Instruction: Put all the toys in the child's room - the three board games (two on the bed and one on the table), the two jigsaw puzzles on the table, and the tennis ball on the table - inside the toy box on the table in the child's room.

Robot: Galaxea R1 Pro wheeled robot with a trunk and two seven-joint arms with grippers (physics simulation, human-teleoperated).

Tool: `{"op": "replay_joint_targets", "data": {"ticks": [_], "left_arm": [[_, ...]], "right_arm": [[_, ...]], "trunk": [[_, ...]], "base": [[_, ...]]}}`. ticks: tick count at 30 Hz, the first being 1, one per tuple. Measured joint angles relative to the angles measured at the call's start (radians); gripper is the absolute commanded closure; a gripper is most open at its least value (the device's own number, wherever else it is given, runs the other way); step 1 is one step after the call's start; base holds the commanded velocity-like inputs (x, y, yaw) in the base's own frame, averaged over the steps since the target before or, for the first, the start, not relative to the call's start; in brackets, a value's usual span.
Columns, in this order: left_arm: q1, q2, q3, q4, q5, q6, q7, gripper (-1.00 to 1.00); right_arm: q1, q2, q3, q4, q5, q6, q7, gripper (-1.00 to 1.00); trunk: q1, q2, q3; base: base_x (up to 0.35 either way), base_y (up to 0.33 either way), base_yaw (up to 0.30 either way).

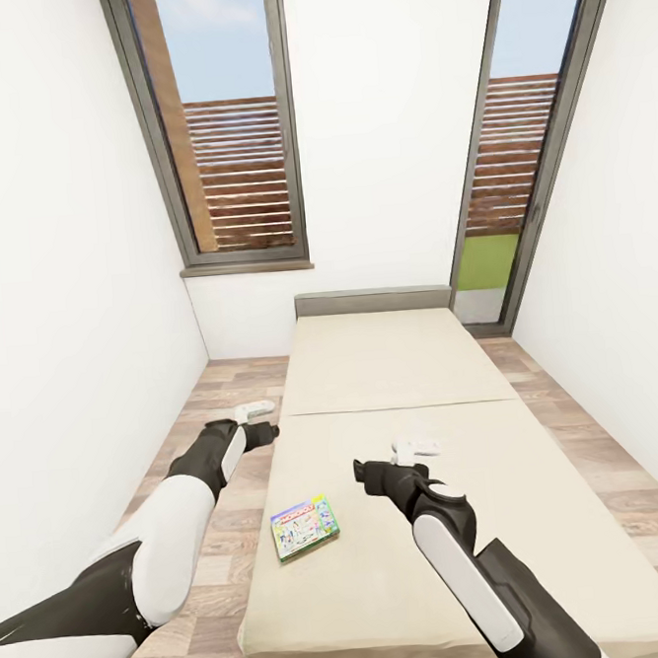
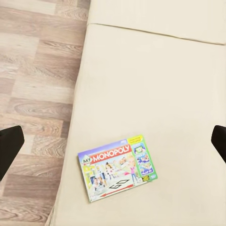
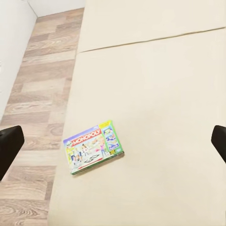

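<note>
Monopoly board game point(image 1: 304, 527) lies flat near the bed's point(image 1: 391, 364) near-left edge (long axis slightly skewed), between both grippers: left gripper point(image 1: 253, 411) and right gripper point(image 1: 416, 449), jaws wide, empty.

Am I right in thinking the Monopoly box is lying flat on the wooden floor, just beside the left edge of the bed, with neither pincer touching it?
Not quite: the Monopoly box lies flat on the bed itself, near its left edge, not on the floor. The head view shows this, and both wrist views agree. Neither pincer touches it.
</note>
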Motion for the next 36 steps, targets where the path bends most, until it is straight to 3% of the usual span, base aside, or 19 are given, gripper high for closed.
{"op": "replay_joint_targets", "data": {"ticks": [11,36], "left_arm": [[0.0,-0.008,0.0,-0.002,0.001,-0.006,0.005,-1.0],[0.0,-0.01,0.0,-0.001,0.001,-0.01,0.005,-1.0]], "right_arm": [[0.001,0.008,0.0,0.0,0.0,0.002,-0.001,-1.0],[-0.001,0.009,0.0,0.001,-0.001,0.004,-0.001,-1.0]], "trunk": [[0.0,0.0,-0.004],[0.0,0.0,-0.044]], "base": [[0.0,0.0,0.0],[0.0,0.0,0.0]]}}
